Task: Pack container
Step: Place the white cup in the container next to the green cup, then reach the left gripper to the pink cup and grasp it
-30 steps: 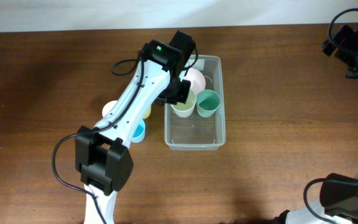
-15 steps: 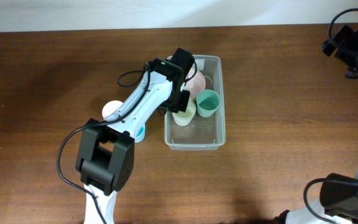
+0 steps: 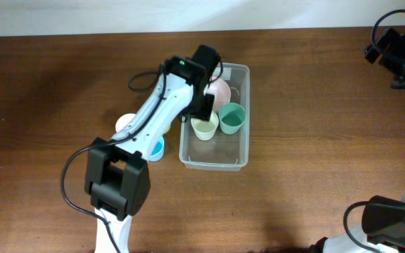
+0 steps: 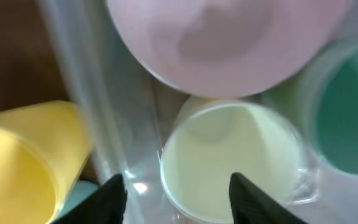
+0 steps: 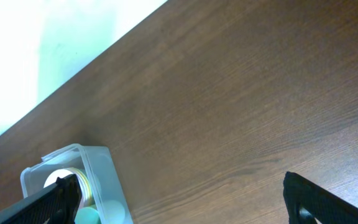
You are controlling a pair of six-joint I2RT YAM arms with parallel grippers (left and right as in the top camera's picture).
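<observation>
- The clear plastic container [image 3: 247, 133] sits mid-surface [image 3: 315, 176], with one short end toward the robot
- In its far half stand a pink bowl [image 3: 221, 90], a pale yellow cup [image 3: 204, 129] and a green cup [image 3: 233, 117], all mouth-up and packed close, which leaves the near half bare for more items
- The left end effector [image 4: 179, 199] hangs low over the container's left wall with its fingers [image 4: 112, 198] apart and nothing clamped
- One finger stands by the clear wall and the other over the pale yellow cup's mouth, a pose that suits setting that cup tight against the wall
- The right end effector [image 5: 178, 186] is spread wide and empty, parked at the far right corner, well apart from the container and likely out of the working arm's way
- A yellow cup [image 4: 23, 162] lies just beside the left wall on the outside, and a white cup [image 3: 124, 124] and a blue cup [image 3: 157, 148] sit near it under the left arm; these look unpacked as yet
- The left rim is the edge to mind: a straight lift before swinging left would probably clear it and the yellow cup, and the bare near half gives the easiest room for the next drop
</observation>
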